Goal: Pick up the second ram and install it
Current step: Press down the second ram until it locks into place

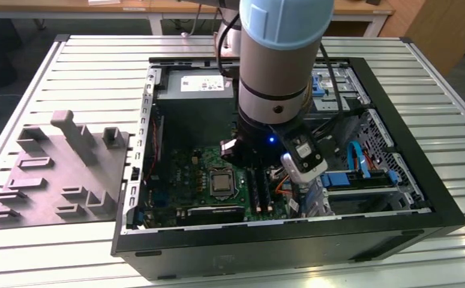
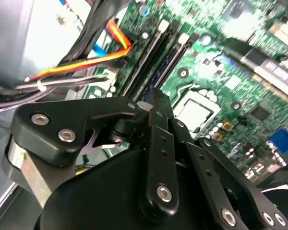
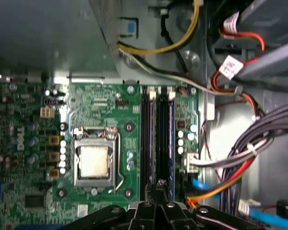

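Tool (image 3: 159, 184) clenched, your fingertips meeting right above the slots | second ram (image 3: 170, 143), blue, already sits in the outer slot just beside | green motherboard (image 3: 103, 103) below you | open case (image 1: 296, 231) on the bench (image 1: 80, 78)

Grey fixture tray (image 1: 56, 174) on slatted table (image 1: 96, 66)

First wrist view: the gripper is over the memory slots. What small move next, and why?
Probably a gentle press straight down. The gripper is shut, and its tip sits over one end of the ram slots on the motherboard. A blue stick, likely the second ram, stands in a slot, but I cannot tell whether it is fully seated.
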Motion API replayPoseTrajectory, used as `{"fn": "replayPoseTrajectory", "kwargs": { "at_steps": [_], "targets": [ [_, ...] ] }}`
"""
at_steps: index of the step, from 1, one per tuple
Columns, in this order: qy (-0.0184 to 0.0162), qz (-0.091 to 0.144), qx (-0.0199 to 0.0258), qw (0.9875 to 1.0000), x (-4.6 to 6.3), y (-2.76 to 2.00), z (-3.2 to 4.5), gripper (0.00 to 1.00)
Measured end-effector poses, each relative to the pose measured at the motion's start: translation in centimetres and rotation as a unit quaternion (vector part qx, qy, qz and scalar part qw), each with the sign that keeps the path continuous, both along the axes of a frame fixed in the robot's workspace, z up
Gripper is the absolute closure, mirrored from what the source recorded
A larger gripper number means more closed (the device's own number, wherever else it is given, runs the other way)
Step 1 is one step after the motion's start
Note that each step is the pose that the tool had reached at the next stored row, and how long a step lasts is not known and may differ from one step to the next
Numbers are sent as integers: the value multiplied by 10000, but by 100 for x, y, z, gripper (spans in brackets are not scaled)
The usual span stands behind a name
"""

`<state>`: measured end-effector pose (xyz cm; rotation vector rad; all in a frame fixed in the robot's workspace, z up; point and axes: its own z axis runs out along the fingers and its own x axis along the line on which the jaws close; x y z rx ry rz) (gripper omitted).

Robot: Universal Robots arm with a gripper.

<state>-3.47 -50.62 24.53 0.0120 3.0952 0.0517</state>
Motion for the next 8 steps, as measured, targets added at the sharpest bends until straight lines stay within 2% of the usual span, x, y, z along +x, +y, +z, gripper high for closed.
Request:
{"fn": "replayPoseTrajectory", "kwargs": {
  "at_steps": [3,8],
  "targets": [
    [0,0,1,10000,0,51,-2,89],
    [0,0,0,10000,0,54,24,89]
  ]
}}
